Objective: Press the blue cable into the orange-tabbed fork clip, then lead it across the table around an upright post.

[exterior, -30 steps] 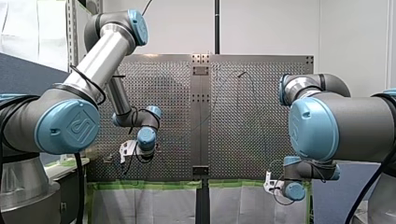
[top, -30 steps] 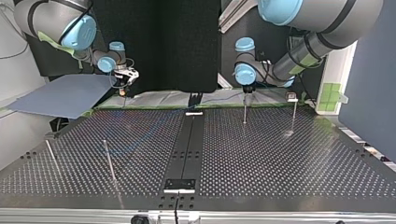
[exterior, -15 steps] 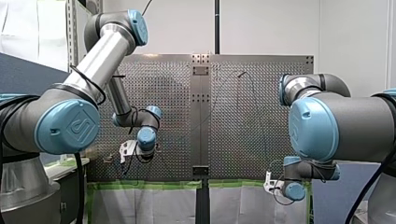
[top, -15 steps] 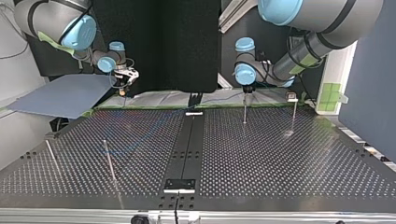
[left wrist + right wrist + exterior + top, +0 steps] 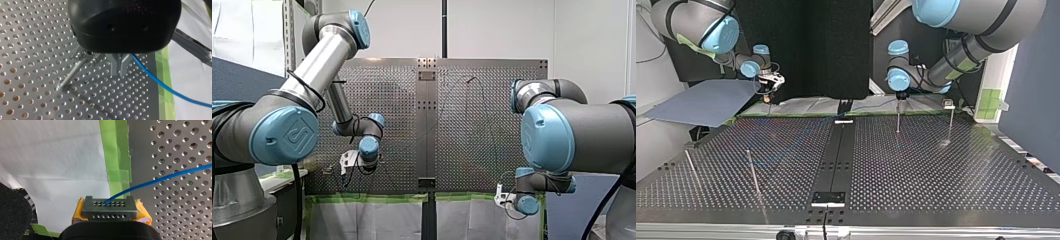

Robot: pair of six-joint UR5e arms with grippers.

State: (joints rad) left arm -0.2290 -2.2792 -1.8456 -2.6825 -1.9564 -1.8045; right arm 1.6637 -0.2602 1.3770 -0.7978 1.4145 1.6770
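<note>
My right fingers [image 5: 110,212]: clamped on blue cable [image 5: 160,178], beyond counter [image 5: 175,195] edge. My left fingers [image 5: 116,65]: closed, beside upright post [image 5: 72,75]; cable emerges behind them.

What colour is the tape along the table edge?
Green. The tape shows best in the right wrist view, running alongside the perforated table.

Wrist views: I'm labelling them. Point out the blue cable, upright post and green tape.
blue cable [image 5: 165,177], right wrist view, middle of its visible run.
upright post [image 5: 72,74], left wrist view, mid-shaft.
green tape [image 5: 116,150], right wrist view, the strip's middle.
</note>
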